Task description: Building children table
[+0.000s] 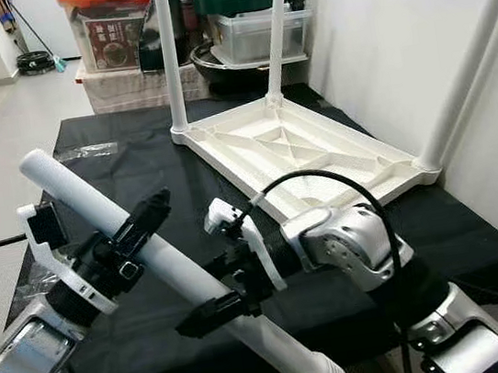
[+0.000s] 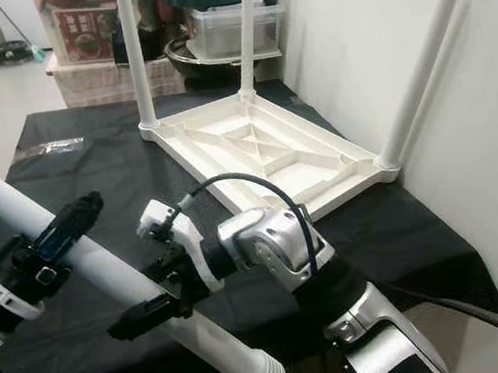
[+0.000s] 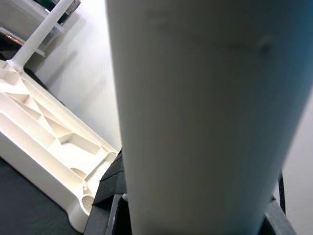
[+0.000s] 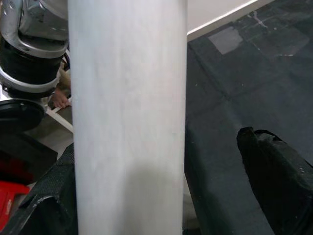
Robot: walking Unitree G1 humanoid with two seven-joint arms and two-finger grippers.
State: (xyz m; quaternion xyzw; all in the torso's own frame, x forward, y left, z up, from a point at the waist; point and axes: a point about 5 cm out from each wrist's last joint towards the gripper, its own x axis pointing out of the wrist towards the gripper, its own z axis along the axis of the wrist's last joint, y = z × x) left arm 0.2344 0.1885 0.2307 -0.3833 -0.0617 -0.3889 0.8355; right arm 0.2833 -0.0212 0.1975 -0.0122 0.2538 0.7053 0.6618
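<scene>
Two tools, left tool clamped and right tool open, are around one loose white leg held over the black-draped bench. Swinging it carelessly could strike the upturned tabletop lying against the wall, toppling its three fitted legs.

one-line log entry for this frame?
stage: fourth leg in hand | left gripper: shut on table leg | right gripper: open around table leg | tabletop: upside down on black cloth, three legs fitted
</scene>
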